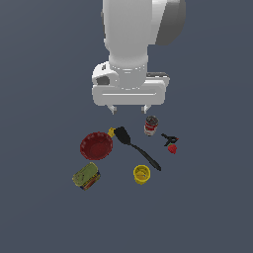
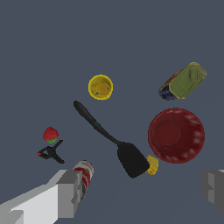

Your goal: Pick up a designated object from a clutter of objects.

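The designated object, a small red-and-white can (image 1: pixel 151 125) with a dark top, stands upright in the clutter of objects. My gripper (image 1: pixel 129 109) hangs open above the clutter with nothing between its fingers. In the exterior view the can sits just below and to the right of the right fingertip. In the wrist view the can (image 2: pixel 84 175) is partly hidden behind one finger (image 2: pixel 69 193), while the gripper (image 2: pixel 142 190) spans the black spatula head (image 2: pixel 131 159).
A red bowl (image 1: pixel 96 146), a black spatula (image 1: pixel 136 147), a yellow cup (image 1: pixel 142 174) and a green-labelled tin (image 1: pixel 86 176) lie nearby. A black clamp (image 1: pixel 169 138) and a strawberry (image 1: pixel 172 148) sit right of the can. A small yellow block (image 2: pixel 152 165) touches the spatula.
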